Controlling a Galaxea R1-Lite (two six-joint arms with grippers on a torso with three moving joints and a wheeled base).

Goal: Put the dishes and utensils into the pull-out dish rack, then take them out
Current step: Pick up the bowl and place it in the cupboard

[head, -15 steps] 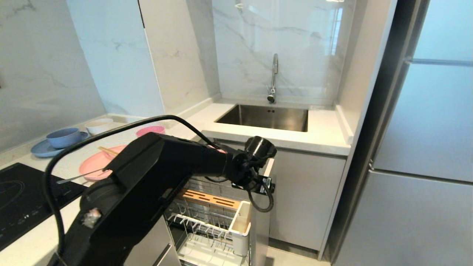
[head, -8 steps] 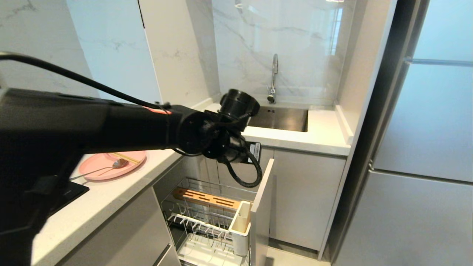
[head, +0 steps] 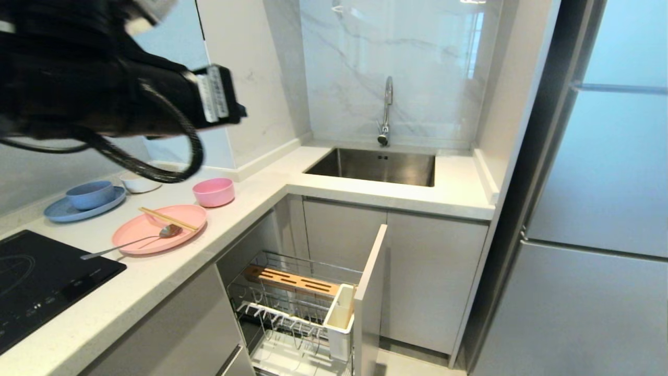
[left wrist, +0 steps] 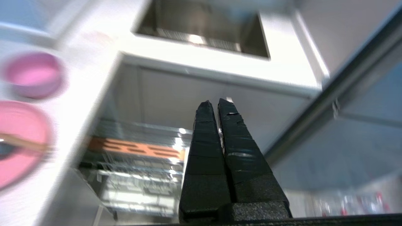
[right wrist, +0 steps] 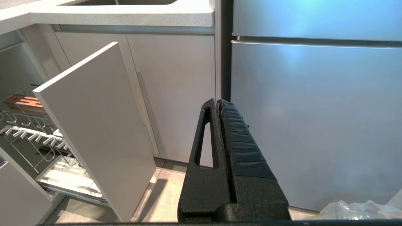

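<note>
Pull-out dish rack (head: pixel 308 308) is drawn open and unloaded; left gripper (left wrist: pixel 216 105) is closed empty above it, right gripper (right wrist: pixel 218 103) closed empty beside its front panel (right wrist: pixel 94 125).

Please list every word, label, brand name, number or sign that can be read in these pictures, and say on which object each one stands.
No text can be read in any view.
White label on the left arm: printed lines, too small to read.
Black cooktop: faint control marks near its front edge, too small to read.
Pink plate, pink bowl, dish rack: no markings visible.
</note>
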